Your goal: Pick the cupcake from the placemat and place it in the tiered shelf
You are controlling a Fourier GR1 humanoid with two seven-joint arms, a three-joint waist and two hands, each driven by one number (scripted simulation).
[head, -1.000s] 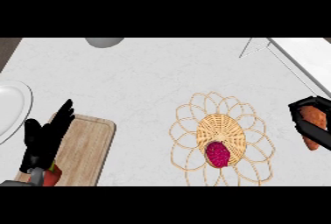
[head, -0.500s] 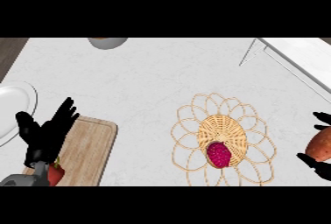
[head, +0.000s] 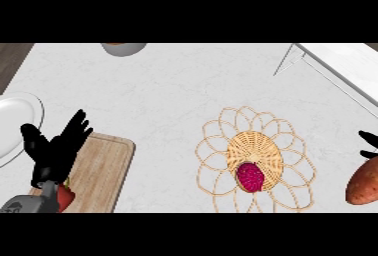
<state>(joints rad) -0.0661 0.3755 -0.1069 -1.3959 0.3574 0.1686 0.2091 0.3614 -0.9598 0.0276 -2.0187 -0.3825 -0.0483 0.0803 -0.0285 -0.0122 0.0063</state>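
The cupcake [head: 251,176], magenta seen from above, sits on the woven centre of a round wicker placemat [head: 255,157] right of the counter's middle. The white tiered shelf [head: 336,62] runs across the far right corner, a thin leg showing at its left end. My left hand [head: 52,150] rests open, fingers up, at the lower left over a wooden board, far from the cupcake. Only a small black part of my right hand [head: 367,145] shows at the right edge, just above a brown sweet potato [head: 365,182]; whether it holds the potato is hidden.
A wooden cutting board [head: 103,172] lies at the lower left with a red item [head: 65,197] beside my left wrist. A white plate [head: 15,122] sits at the left edge. A grey bowl [head: 122,48] stands at the far edge.
My right hand has slid right and toward me, nearly out of view, and the sweet potato now shows lower at the right edge. The left hand shifted only slightly.
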